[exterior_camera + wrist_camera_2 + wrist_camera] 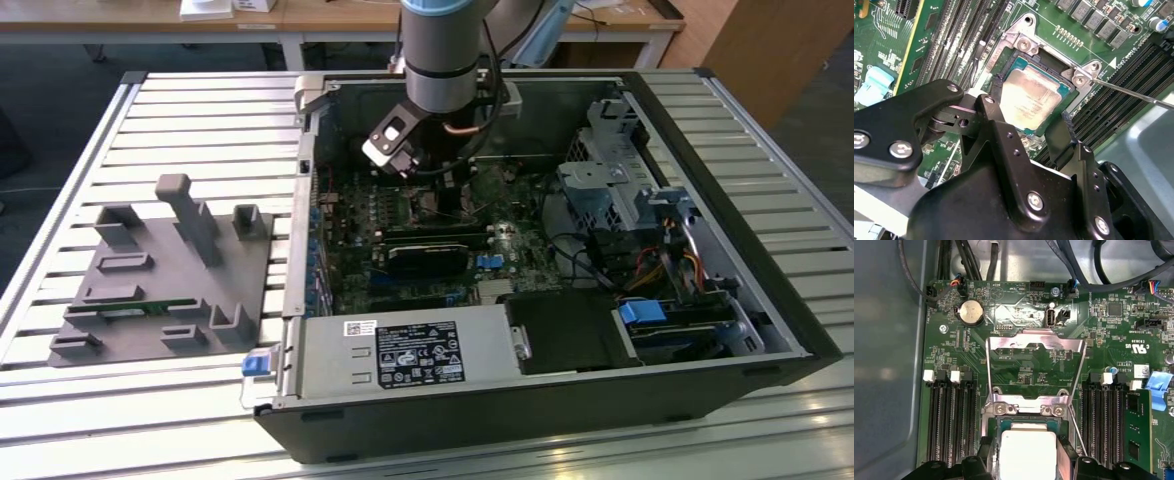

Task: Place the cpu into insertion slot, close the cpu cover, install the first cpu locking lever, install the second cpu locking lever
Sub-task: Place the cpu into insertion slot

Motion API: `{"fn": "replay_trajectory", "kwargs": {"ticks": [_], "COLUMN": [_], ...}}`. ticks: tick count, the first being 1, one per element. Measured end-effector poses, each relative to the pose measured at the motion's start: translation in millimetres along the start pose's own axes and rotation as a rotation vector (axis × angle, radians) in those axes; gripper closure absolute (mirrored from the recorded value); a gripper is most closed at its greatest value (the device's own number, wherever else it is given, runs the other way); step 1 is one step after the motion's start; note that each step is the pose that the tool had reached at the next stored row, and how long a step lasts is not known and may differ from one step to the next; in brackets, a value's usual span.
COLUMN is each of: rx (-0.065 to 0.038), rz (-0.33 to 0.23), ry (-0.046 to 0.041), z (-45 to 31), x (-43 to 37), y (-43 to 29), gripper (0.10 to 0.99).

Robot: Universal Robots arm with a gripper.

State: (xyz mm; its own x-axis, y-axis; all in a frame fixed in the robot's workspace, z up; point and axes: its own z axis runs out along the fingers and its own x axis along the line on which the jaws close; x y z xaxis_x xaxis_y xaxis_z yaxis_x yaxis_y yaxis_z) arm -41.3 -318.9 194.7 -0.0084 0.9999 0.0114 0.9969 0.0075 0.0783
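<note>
We logged the open steel computer case (534, 420) on a slatted table (200, 110) in the exterior view. First wrist view: thin silver cpu cover (1064, 340) lay flipped open. Second wrist view: the black gripper (1031, 107) was open above the dull square cpu (1029, 95), low in the insertion slot (1049, 60).

My arm (445, 55) is a fat, round tube, shiny grey, up at 12 o'clock in the exterior view. It has a light blue ring (441, 8) round it. A black cable (495, 70) runs along its 3 o'clock side. A small black and white box (390, 140) sits on it at 7 o'clock. In the second wrist view my gripper (1030, 114) is all black and chunky, with smooth flat plates. Round silver screws (1035, 201) dot it, and tiny holes too.
</note>
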Motion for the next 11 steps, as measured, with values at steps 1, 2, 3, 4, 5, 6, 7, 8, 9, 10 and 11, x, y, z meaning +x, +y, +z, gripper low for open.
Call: {"fn": "replay_trajectory", "kwargs": {"ticks": [1,2,3,4,5,6,7,8,9,10,11], "rx": [0.0,0.0,0.0,0.0,0.0,0.0,0.0,0.001,0.001,0.002,0.004], "rz": [0.0,0.0,0.0,0.0,0.0,0.0,0.0,0.0,0.0,0.0,0.0], "ry": [-0.0001,0.0,-0.0001,-0.0005,-0.0002,0.0,0.0001,0.0001,0.0002,0.0002,0.0004], "z": [0.0,0.0,0.0,-0.5,-1.3,-2.4,-3.6,-5.1,-6.3,-7.0,-7.3], "x": [-0.3,-0.5,-0.6,-0.7,-0.7,-0.7,-0.7,-0.6,-0.7,-0.7,-1.0], "y": [0.0,0.0,0.0,0.0,0.1,0.2,0.3,0.4,0.5,0.7,0.9], "gripper": [0.471,0.471,0.471,0.471,0.471,0.471,0.471,0.471,0.471,0.471,0.471]}}
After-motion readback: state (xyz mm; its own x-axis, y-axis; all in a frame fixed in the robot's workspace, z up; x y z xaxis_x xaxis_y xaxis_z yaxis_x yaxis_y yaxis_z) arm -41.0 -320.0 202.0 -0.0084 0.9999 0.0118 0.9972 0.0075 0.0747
